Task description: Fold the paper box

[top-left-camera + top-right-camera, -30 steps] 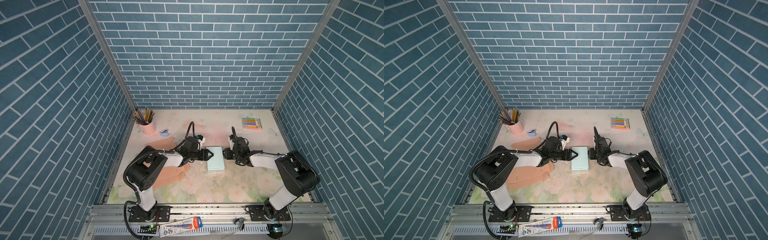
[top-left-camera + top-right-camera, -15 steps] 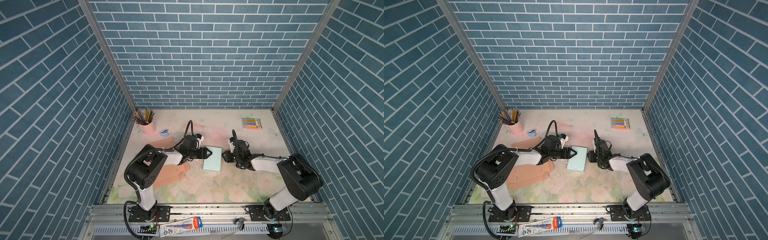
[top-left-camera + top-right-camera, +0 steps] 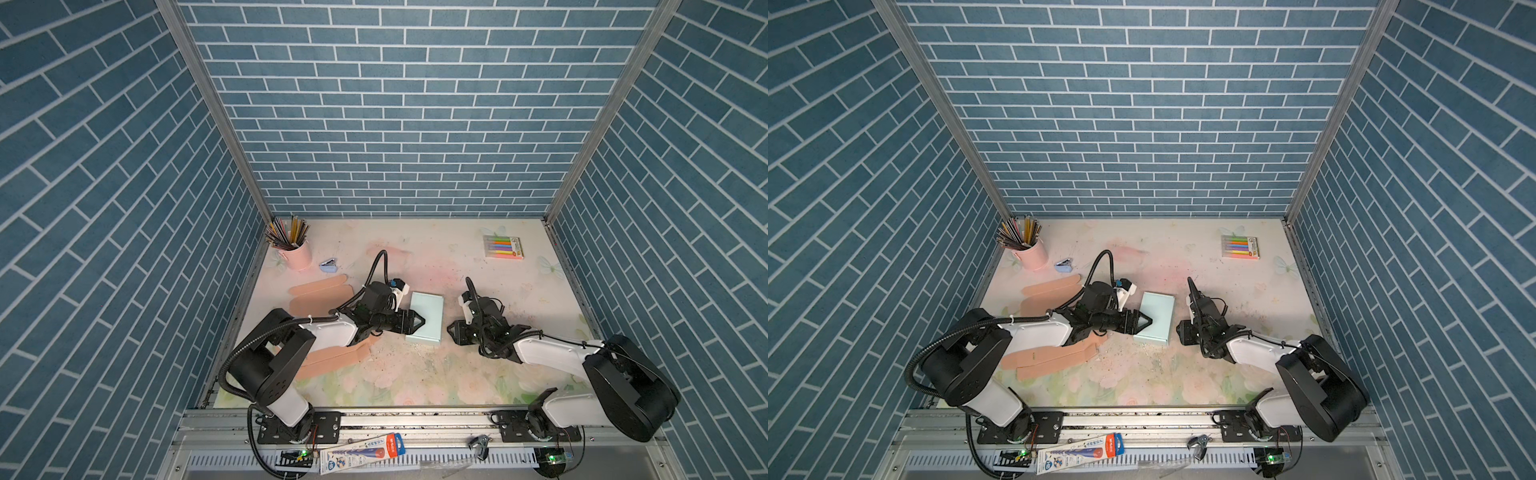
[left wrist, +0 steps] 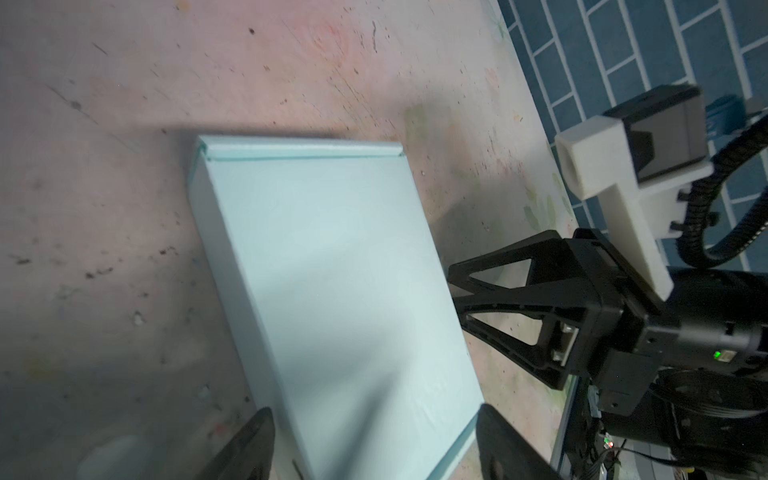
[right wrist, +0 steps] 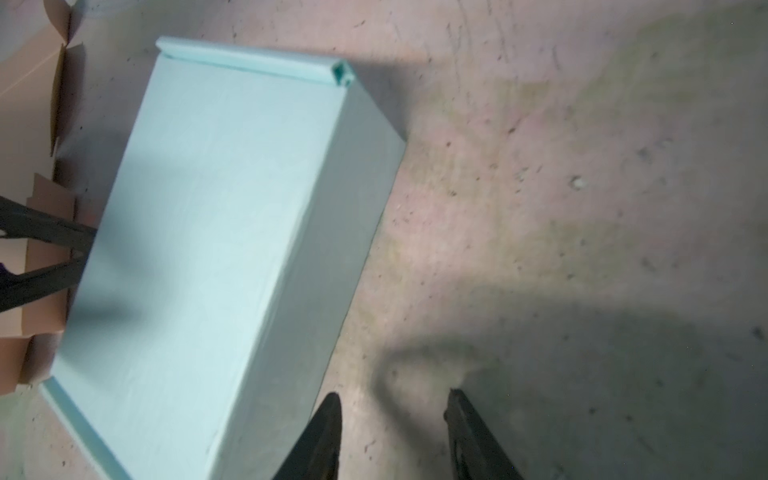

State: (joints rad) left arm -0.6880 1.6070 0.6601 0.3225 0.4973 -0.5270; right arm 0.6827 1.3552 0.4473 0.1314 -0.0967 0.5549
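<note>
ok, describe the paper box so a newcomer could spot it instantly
On the floral tabletop, look at the middle, between the left gripper and right gripper. The paper box lies there: a closed, pale mint rectangle, unlike the flat peach cardboard sheets to its left.

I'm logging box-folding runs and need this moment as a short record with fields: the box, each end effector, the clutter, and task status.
Paper box: light blue, folded shut, resting mid-table
Left end effector: open, straddling one end of the box; contact unclear
Right end effector: open, empty, over bare table beside the box
Clutter: tan cardboard sheets around the left arm; pink pencil cup and marker pack at the back
Status: folding looks finished
</note>
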